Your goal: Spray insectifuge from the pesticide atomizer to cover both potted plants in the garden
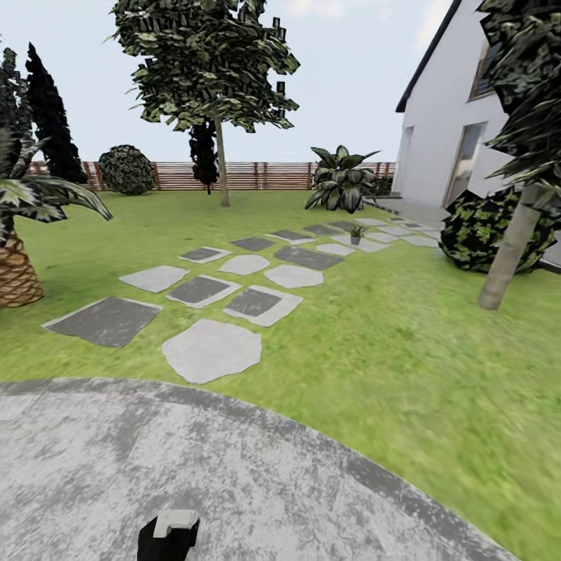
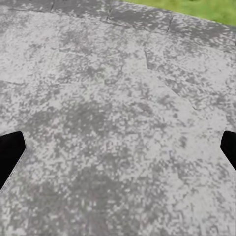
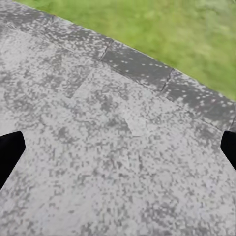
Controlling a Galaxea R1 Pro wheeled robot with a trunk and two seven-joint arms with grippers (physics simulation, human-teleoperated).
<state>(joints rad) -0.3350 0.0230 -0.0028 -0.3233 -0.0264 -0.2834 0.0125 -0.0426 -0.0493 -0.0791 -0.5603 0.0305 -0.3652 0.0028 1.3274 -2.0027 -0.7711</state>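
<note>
The garden lawn spreads ahead of me, and I stand on its grey mottled paved circle. One small potted plant sits far off among the stepping stones. The pesticide atomizer is out of view, and I cannot make out any insectifuge on leaves. My left gripper hangs open over bare paving, its dark fingers at the picture's edges. My right gripper is open too, over the paved circle's rim beside the grass.
A big broad-leaved plant stands by the slatted wooden fence. A palm is at the left; a tree trunk and a dark shrub are at the right, before a white house. A black robot part shows low down.
</note>
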